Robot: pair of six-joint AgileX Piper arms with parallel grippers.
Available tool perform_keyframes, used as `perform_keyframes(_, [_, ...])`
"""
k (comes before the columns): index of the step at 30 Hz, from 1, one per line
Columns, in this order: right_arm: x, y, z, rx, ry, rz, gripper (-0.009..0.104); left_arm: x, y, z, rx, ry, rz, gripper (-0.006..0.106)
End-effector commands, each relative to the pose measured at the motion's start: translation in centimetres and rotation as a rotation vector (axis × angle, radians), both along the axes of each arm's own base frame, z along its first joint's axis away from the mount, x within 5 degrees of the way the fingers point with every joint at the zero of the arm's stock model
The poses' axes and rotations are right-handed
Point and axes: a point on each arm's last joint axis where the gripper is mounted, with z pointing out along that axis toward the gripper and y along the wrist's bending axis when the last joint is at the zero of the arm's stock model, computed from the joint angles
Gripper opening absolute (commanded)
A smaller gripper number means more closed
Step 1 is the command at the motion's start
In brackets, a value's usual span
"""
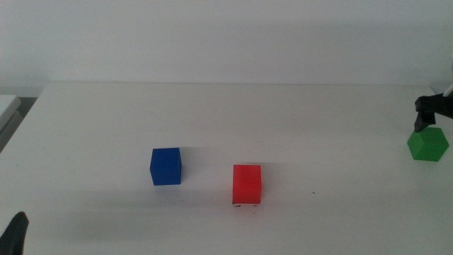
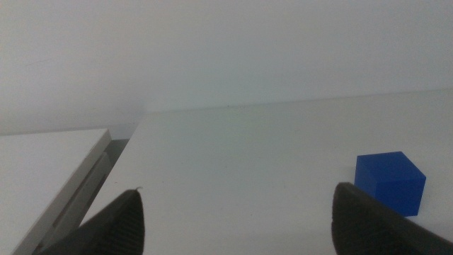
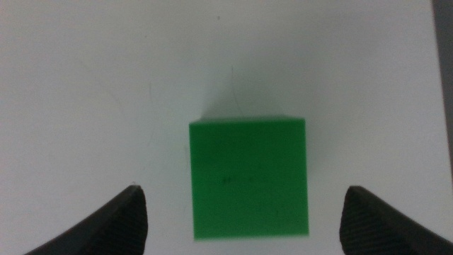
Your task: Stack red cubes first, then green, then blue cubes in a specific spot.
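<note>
The red cube (image 1: 247, 184) stands near the table's middle, with small black marks of the spot (image 1: 245, 206) showing at its front edge. To its left, a short gap away, sits the blue cube (image 1: 165, 166) (image 2: 389, 180). The green cube (image 1: 427, 145) (image 3: 249, 177) rests at the far right. My right gripper (image 1: 433, 117) (image 3: 244, 195) hangs open just above the green cube, one jaw on each side, not touching it. My left gripper (image 1: 15, 230) (image 2: 237, 198) waits open and empty at the front left corner.
The white table's left edge (image 2: 117, 152) runs beside a pale ledge (image 1: 7, 106). A white wall rises behind the table.
</note>
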Motion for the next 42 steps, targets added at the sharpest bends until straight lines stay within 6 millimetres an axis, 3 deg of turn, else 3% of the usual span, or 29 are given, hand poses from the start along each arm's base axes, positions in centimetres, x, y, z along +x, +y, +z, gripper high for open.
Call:
perform_keyframes(1, [0.4, -0.4, -0.5, -0.010, -0.026, 0.004, 0.079, 0.0, 0.0, 0.2, -0.003, -0.017, -0.008, 0.087])
perform_keyframes(12, [1.8, -0.8, -3.9, -0.028, -0.033, 0.007, 0.079, 0.0, 0.0, 0.2, -0.003, -0.017, -0.008, 0.087])
perform_keyframes(14, [1.9, -0.8, -4.8, -0.025, -0.015, 0.007, 0.074, 0.0, 0.0, 0.2, -0.003, -0.017, -0.008, 0.087])
perform_keyframes(17, [2.0, -0.7, -5.6, -0.021, -0.005, 0.002, 0.050, 0.0, 0.0, 0.2, -0.003, -0.017, -0.008, 0.087])
perform_keyframes(20, [1.8, -0.4, -4.6, -0.009, -0.008, -0.042, 0.003, 0.0, 0.0, 0.2, -0.003, -0.017, -0.008, 0.087])
perform_keyframes(21, [1.6, 0.1, -3.8, -0.002, -0.011, -0.066, -0.002, 0.0, 0.0, 0.2, -0.003, -0.017, -0.008, 0.087])
perform_keyframes(23, [0.9, 1.6, -1.1, -0.008, -0.019, -0.078, 0.002, 0.0, 0.0, 0.2, -0.003, -0.017, -0.008, 0.087])
perform_keyframes(26, [-0.8, 6.3, 3.3, -0.036, -0.021, -0.082, 0.008, 0.0, 0.0, 0.2, -0.003, -0.017, -0.008, 0.087])
perform_keyframes(27, [-2.2, 10.7, 6.0, -0.067, -0.068, -0.027, 0.010, 0.0, 0.0, 0.2, -0.003, -0.017, -0.008, 0.087])
perform_keyframes(30, [-4.1, 17.1, 8.2, -0.014, -0.137, 0.018, 0.010, 0.0, 0.0, 0.2, -0.003, -0.017, -0.008, 0.087])
perform_keyframes(37, [-7.8, 29.5, 8.3, 0.028, -0.124, 0.109, 0.010, 0.0, 0.0, 0.2, -0.003, -0.017, -0.008, 0.087])
perform_keyframes(42, [-8.1, 34.0, 7.2, -0.008, -0.058, 0.135, 0.010, 0.0, 0.0, 0.2, -0.003, -0.017, -0.008, 0.087])
